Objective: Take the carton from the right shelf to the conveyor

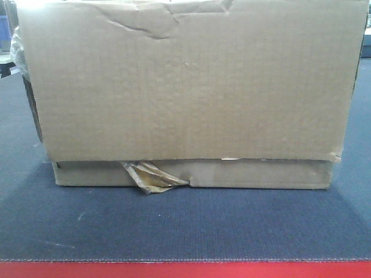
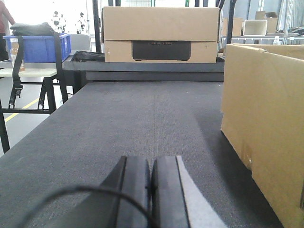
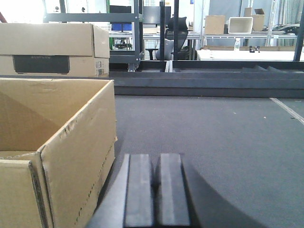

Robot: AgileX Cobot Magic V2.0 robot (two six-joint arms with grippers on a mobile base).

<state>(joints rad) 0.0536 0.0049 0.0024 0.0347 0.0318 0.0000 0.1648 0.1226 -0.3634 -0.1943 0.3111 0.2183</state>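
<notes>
Carton [image 1: 185,87] sits upright on the dark grey conveyor [image 1: 185,226], just behind its red front edge. Left end effector [image 2: 150,190] and right end effector [image 3: 154,190] hover low beside it, each clenched on nothing, apart from the cardboard.

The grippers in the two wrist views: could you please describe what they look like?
The left gripper has two flat, dark grey to black fingers with paler grey bevelled outer edges; a thin black cable arcs across it. The right gripper looks the same, with matching rectangular fingers and no cable showing.
</notes>
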